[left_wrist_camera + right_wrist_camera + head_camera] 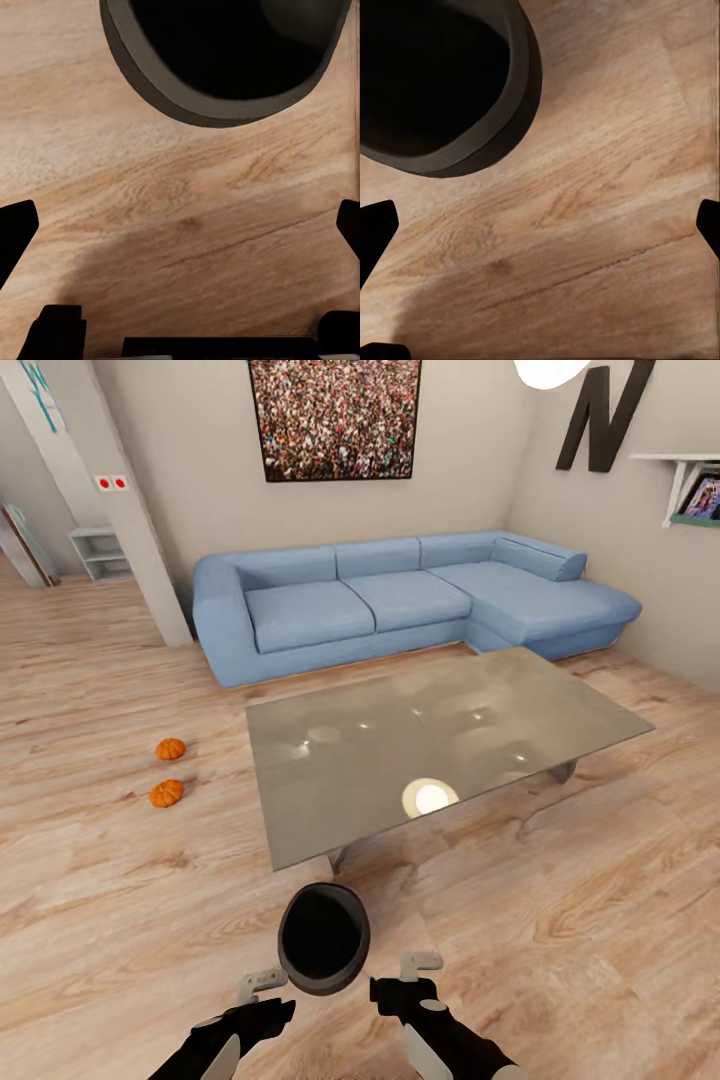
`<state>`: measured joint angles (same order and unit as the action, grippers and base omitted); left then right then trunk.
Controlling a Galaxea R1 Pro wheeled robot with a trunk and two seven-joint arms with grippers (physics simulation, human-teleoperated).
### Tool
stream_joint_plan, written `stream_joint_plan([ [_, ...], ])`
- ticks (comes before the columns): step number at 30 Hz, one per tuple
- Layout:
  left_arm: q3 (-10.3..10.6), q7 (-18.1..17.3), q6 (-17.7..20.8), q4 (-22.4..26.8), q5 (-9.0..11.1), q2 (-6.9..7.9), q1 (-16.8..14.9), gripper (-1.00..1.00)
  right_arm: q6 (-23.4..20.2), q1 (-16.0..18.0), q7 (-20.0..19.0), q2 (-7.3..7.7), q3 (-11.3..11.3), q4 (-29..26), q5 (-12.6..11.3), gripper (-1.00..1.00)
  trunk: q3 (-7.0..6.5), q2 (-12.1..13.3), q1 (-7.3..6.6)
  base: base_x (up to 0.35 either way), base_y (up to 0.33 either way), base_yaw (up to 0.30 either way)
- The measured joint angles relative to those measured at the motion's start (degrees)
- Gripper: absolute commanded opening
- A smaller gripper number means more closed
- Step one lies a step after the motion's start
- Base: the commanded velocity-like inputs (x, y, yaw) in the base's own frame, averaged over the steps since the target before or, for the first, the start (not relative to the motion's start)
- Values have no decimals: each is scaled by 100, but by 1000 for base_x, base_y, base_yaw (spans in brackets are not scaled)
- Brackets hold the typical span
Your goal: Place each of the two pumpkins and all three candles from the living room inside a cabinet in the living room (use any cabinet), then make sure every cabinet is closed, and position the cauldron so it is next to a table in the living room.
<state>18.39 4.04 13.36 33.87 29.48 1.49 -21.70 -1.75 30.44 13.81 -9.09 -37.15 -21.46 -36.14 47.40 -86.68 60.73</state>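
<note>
A black cauldron (323, 938) stands on the wood floor just in front of the grey glass coffee table (350, 760), its mouth facing up. My left gripper (264, 990) and right gripper (417, 970) hang low on either side of it, both open and holding nothing. The left wrist view has the cauldron's rim (150, 86) beyond the spread fingers (15, 232); the right wrist view has the rim (521, 97) off to one side of the fingers (375, 225). Two orange pumpkins (170, 748) (167, 792) lie on the floor left of the table. Candles and cabinet are out of view.
A blue corner sofa (400, 600) lines the back wall behind the table. A white pillar (120, 510) rises at the left, with a small white shelf unit (100, 552) beyond it. A wall shelf (690, 485) hangs at the right. Open floor stretches left and right of the table.
</note>
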Motion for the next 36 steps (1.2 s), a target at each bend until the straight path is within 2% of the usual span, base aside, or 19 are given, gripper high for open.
stream_joint_plan([
  [28, -4, 4, 0, -9, -18, -7, 0, 100, -15, 0, 5, -4, 31, 9, -15, 100, -624, 1123, -616, -4, 0, -265],
  [36, -9, 16, 0, -44, -18, 23, 0, 100, -30, 3, 5, -7, 454, 24, -20, 100, -811, 1444, -792, 0, 0, -256],
])
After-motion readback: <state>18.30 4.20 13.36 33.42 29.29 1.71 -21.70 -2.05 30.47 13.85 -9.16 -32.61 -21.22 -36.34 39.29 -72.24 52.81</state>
